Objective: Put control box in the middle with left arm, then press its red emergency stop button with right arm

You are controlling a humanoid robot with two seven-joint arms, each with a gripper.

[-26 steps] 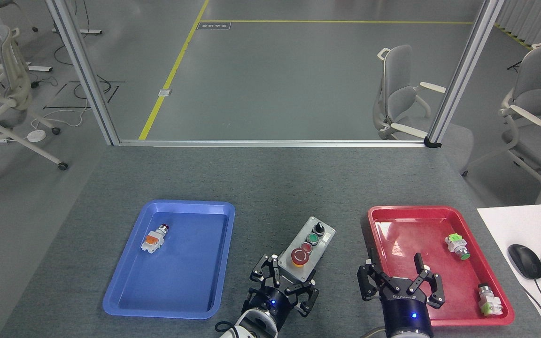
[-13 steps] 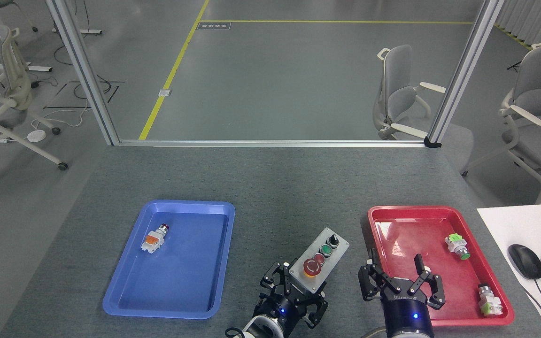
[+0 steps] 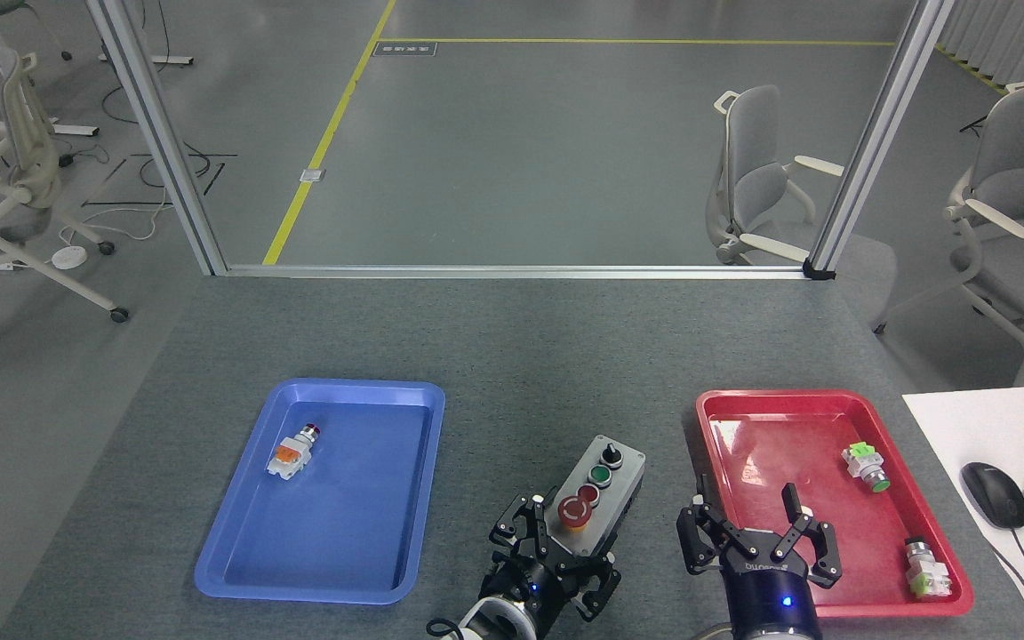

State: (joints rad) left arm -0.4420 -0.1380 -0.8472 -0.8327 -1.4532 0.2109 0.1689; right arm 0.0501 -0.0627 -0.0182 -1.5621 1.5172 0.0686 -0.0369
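Observation:
The control box (image 3: 608,484), light grey with a black base, lies between the two trays and tilts from near-left to far-right. Its row runs from a black knob at the far end through a green and a small red button to the red emergency stop button (image 3: 576,511) at the near end. My left gripper (image 3: 568,544) is open around the box's near end, one finger on each side. To the right, my right gripper (image 3: 748,505) stands open with nothing between its fingers, above the near-left corner of the red tray.
A blue tray (image 3: 236,569) on the left holds one small push-button part (image 3: 292,452). The red tray (image 3: 725,409) on the right holds two such parts (image 3: 865,467) (image 3: 924,569). A white desk with a mouse (image 3: 994,493) and a keyboard adjoins the table's right edge.
My left gripper carried the control box to the right, then opened and let it go, the box settling slightly left. The right gripper stayed nearly still and open.

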